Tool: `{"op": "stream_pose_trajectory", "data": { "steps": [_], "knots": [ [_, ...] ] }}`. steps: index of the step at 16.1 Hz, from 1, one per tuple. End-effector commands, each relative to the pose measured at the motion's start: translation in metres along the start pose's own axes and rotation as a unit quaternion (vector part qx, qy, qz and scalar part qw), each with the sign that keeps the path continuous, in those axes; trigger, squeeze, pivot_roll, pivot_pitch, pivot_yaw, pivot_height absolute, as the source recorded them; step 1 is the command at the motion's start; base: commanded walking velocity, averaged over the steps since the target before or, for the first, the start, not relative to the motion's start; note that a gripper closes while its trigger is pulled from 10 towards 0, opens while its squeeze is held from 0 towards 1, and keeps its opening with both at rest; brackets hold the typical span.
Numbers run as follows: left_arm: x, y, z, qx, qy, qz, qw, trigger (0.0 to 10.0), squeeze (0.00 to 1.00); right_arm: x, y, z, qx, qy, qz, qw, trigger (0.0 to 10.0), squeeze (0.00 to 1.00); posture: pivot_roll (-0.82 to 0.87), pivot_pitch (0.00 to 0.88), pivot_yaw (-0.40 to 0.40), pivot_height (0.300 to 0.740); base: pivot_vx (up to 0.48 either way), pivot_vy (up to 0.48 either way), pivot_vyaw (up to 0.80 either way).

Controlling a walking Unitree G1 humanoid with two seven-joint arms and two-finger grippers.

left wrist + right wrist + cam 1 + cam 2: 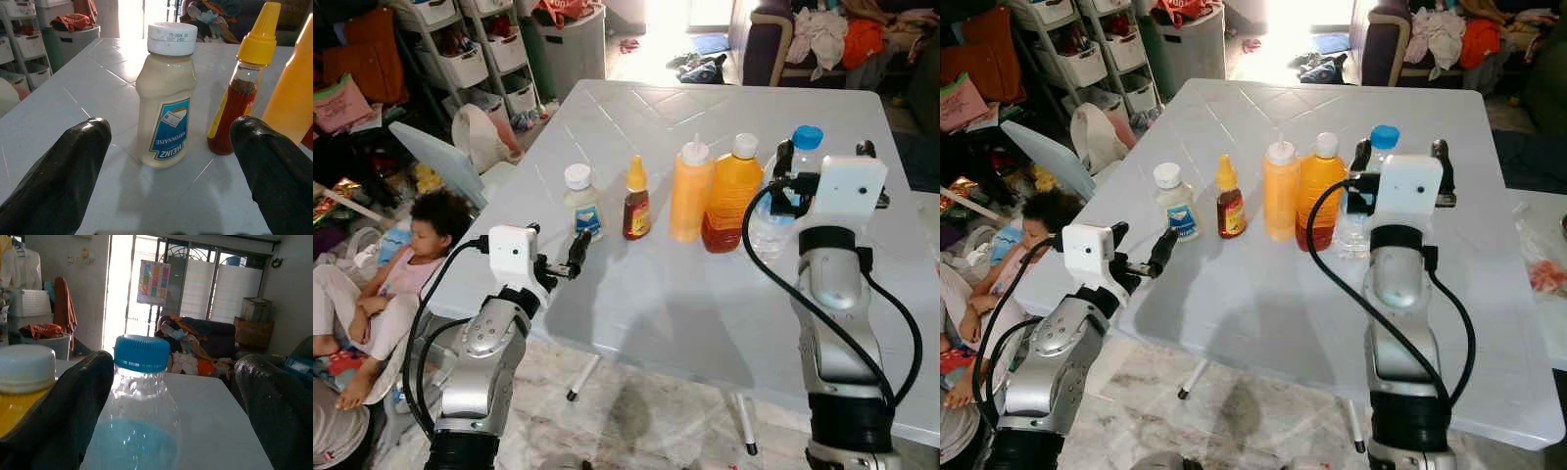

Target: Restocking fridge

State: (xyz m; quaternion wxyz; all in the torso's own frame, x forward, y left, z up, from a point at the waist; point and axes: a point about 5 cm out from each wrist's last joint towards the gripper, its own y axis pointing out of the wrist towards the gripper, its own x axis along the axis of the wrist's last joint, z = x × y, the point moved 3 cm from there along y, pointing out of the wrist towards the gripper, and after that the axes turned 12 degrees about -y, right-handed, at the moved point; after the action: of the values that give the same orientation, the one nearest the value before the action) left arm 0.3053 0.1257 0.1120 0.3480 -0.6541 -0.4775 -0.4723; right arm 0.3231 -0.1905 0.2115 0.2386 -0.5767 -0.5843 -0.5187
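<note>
While unheld, mayonnaise bottle [167, 93] before left gripper [171, 161].

The white table [705, 284] carries five bottles in one row: mayonnaise [580, 201], brown sauce [636, 201], orange squeeze bottle [690, 191], orange juice [732, 196], water [1378, 166].

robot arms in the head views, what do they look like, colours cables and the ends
Both arms are silver metal with rounded joint housings and black bands at the lower segments. Each wrist carries a white boxy camera module, and thick black cables loop alongside the forearms. The left gripper and right gripper each end in two long black fingers with a rounded, slightly glossy rubbery look. No markings can be made out.
</note>
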Motion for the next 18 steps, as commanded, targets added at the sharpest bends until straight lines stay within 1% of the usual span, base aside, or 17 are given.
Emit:
{"op": "stream_pose_trajectory", "data": {
  "steps": [1,5,7,9,12,15,16,17,18],
  "knots": [
    [0.004,0.0,0.001,-0.002,0.012,-0.001,1.0,10.0,0.0,0.0,0.005,0.001,0.0,0.011,0.006,1.0,10.0,0.0,-0.04,0.0,0.1,0.74,0.0,0.0,0.0],
    [0.005,-0.001,0.001,-0.003,0.017,0.002,1.0,10.0,0.0,0.0,0.012,0.006,0.012,0.023,0.01,1.0,10.0,0.0,-0.03,0.0,0.105,0.74,0.0,0.0,0.0],
    [0.005,-0.002,0.001,-0.004,0.021,0.005,1.0,10.0,0.0,-0.001,0.019,0.01,0.017,0.039,0.018,0.999,10.0,0.0,-0.03,0.0,0.107,0.74,0.0,0.0,0.0],
    [0.005,-0.003,0.002,-0.005,0.027,0.008,1.0,10.0,0.0,0.003,0.026,0.016,0.028,0.043,0.017,0.999,10.0,0.0,-0.02,0.0,0.108,0.74,0.0,0.0,0.0],
    [0.005,-0.005,0.003,-0.005,0.031,0.01,0.999,10.0,0.0,0.008,0.029,0.021,0.041,0.046,0.008,0.998,10.0,0.0,-0.02,0.0,0.108,0.74,0.0,0.0,0.0],
    [0.004,-0.006,0.004,-0.003,0.033,0.013,0.999,10.0,0.0,0.007,0.027,0.027,0.052,0.051,0.013,0.997,10.0,0.0,-0.02,0.0,0.105,0.74,0.0,0.0,0.0],
    [0.004,-0.006,0.003,-0.004,0.033,0.014,0.999,10.0,0.0,0.007,0.028,0.028,0.054,0.05,0.015,0.997,8.1,0.0,-0.02,0.0,0.107,0.74,0.0,0.0,0.0],
    [0.003,-0.006,0.003,-0.004,0.034,0.015,0.999,10.0,0.0,0.008,0.03,0.027,0.054,0.055,0.016,0.997,1.4,0.0,-0.02,0.0,0.107,0.74,0.0,0.0,0.0],
    [0.003,-0.006,0.002,-0.006,0.035,0.017,0.999,10.0,0.0,0.008,0.032,0.027,0.052,0.06,0.023,0.997,0.0,0.0,-0.02,0.0,0.106,0.74,0.0,0.0,0.0]
  ]
}}
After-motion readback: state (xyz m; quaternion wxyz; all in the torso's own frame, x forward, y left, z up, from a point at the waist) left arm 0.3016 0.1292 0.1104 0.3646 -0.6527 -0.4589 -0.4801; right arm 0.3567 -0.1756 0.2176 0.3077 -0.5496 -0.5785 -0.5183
